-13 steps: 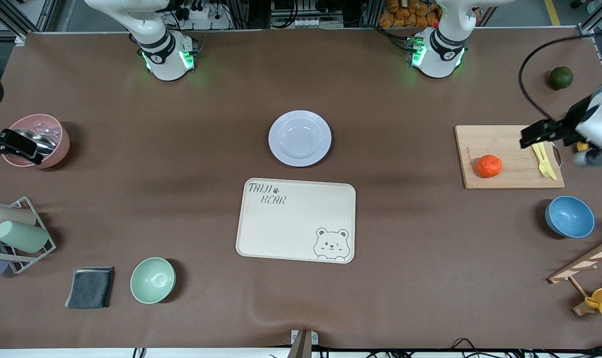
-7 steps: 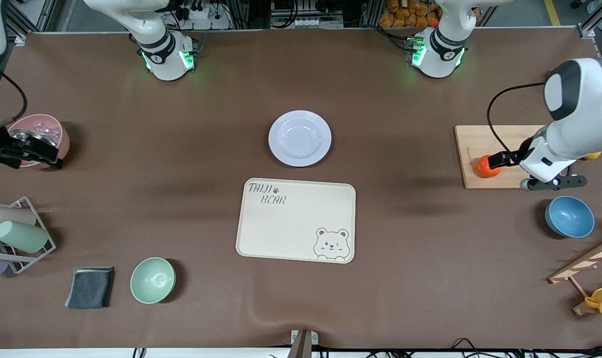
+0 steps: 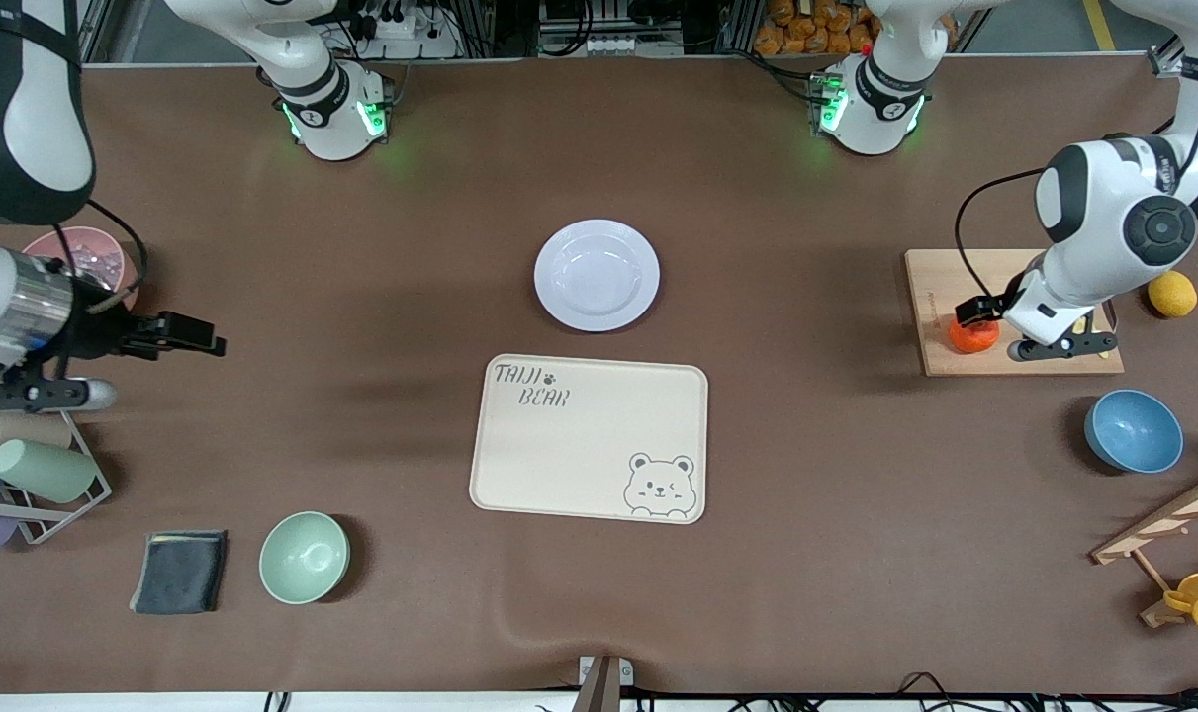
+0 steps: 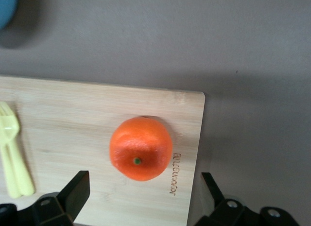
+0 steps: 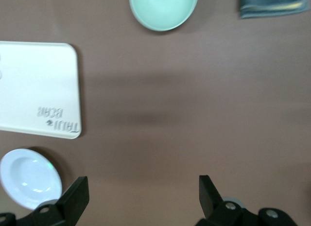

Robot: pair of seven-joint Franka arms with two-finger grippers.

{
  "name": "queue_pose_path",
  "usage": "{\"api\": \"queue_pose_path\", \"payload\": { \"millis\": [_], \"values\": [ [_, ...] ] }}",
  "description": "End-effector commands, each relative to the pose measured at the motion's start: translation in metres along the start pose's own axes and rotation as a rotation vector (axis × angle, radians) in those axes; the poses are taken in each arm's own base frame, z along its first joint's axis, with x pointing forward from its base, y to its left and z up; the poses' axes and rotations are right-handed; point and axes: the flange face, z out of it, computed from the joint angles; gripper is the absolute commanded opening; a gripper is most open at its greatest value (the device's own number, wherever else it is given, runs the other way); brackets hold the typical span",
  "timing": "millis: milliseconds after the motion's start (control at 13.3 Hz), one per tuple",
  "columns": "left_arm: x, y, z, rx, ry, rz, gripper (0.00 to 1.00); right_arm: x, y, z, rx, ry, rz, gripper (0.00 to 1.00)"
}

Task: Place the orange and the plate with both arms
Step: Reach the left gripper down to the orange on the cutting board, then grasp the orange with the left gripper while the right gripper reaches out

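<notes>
Hovering spread wide straight above the orange (image 4: 141,148) on the wooden board (image 4: 73,119), the left pincer (image 4: 143,197) is lined up for a plain descent, while the right pincer (image 3: 188,336), likewise spread, is well apart from the plate (image 3: 597,274) at mid-desk.

Left gripper (image 4: 141,197) hangs low over the board at its end of the table, wrist pointing down, fingers (image 4: 75,189) spread wide with nothing between them; right gripper (image 3: 178,333) is up over bare table at the other end, jaws wide apart too, arm bent
</notes>
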Motion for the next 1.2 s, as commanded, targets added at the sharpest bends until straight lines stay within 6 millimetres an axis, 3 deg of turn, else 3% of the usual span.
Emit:
{"api": "queue_pose_path", "payload": {
  "millis": [0,226,677,828,1129],
  "values": [
    [0.005,-0.01,0.025,0.003,0.026,-0.003,1.0,-0.005,0.0,0.022,0.123,-0.046,0.052,1.0],
    [0.009,-0.008,0.048,-0.006,0.029,-0.001,1.0,0.0,-0.005,0.039,0.135,-0.08,0.061,1.0],
    [0.009,-0.006,0.074,-0.014,0.005,0.001,1.0,0.011,0.0,0.072,0.279,-0.149,0.113,1.0],
    [0.01,-0.009,0.081,-0.018,-0.006,-0.007,0.58,0.014,-0.002,0.086,0.337,-0.186,0.126,1.0],
    [0.01,-0.009,0.082,-0.017,-0.006,-0.006,0.11,0.024,-0.003,0.11,0.422,-0.219,0.151,1.0]
  ]
}}
